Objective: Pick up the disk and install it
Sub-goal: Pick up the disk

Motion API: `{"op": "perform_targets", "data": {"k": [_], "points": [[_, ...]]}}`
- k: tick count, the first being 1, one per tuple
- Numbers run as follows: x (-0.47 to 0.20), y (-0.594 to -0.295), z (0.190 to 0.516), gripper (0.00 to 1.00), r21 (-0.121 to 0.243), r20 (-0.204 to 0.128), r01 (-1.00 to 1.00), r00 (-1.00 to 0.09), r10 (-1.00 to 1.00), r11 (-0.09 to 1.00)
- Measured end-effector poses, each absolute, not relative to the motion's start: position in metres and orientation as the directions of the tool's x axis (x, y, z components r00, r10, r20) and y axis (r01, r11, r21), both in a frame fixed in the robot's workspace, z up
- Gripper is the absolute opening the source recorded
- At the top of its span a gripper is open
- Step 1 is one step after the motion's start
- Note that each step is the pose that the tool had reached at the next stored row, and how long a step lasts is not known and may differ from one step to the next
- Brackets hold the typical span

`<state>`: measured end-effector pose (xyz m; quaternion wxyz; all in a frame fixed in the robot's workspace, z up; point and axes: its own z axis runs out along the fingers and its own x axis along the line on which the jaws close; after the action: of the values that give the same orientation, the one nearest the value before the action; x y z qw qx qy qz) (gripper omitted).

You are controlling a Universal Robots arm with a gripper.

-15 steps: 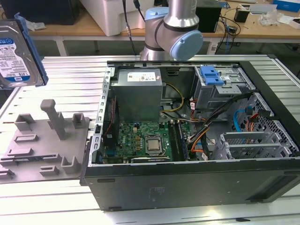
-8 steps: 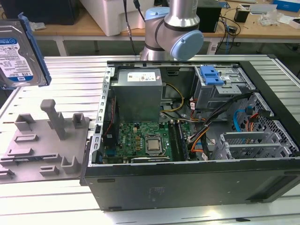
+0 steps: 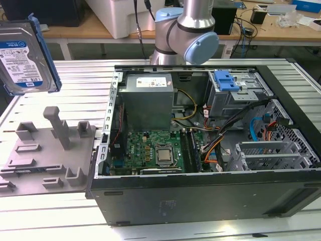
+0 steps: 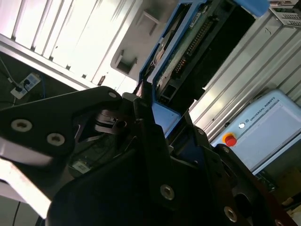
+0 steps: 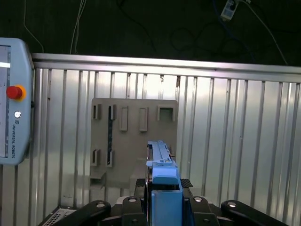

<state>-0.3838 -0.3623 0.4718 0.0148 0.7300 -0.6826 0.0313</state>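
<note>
Jaws are opening around the disk (image 3: 25,55), my gripper (image 5: 163,187) holding its blue carrier edge-on, black fingers (image 4: 155,136) on either side of the frame. I am holding it high at the exterior view's left, upright with its label facing the camera, well above the table (image 3: 75,80) and well apart from the computer case (image 3: 200,201).

Under me that table, ribbed aluminium, is stretching across the scene, light glaring off its slats. Wooden workbenches (image 3: 271,30) are standing behind it, loaded with boxes and cables. In both wrist views a teach pendant (image 5: 14,117) with a red button is sitting against the slatted surface.

Going rightward in the exterior view, a grey fixture plate (image 3: 45,150) with slots and an upright post is sitting on the table beneath the disk, just beside the open case. Inside, a grey power supply (image 3: 148,100) is sitting next to a green motherboard (image 3: 155,150). Further right a grey drive cage (image 3: 235,100) is carrying a blue latch piece (image 3: 225,80), and black, orange and yellow cables (image 3: 220,135) are trailing across in front of it. My arm's base (image 3: 185,30) is rising behind the case.
</note>
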Motion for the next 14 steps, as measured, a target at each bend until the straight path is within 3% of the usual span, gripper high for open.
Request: {"op": "perform_targets", "data": {"k": [14], "points": [[-0.358, -0.378, 0.479, 0.37, -0.017, 0.05, -0.998, 0.066, -0.997, -0.067]]}}
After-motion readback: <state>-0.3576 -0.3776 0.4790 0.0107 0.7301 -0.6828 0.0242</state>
